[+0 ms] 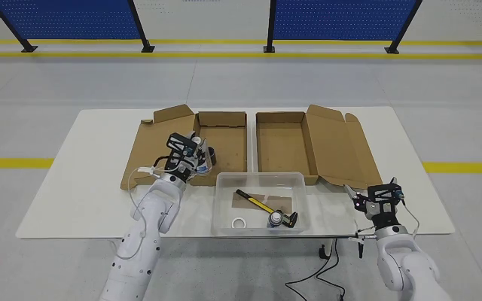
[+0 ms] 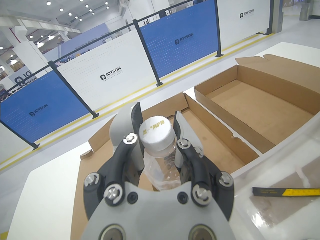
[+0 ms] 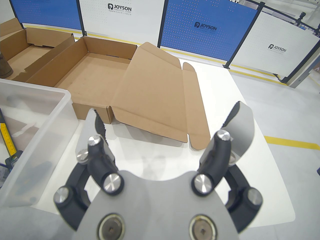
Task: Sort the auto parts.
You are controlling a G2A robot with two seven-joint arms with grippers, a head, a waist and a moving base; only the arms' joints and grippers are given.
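While the left tool [image 2: 157,113] grips the bottle [image 2: 156,134] over the left box [image 1: 230,139], it should lower gently before letting go; the right tool [image 3: 166,109] hangs open.

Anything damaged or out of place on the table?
The cardboard wall between the left box and the right box has a ragged tear in its top edge. Nothing else stands out; the left gripper holds a capped bottle over the left box.
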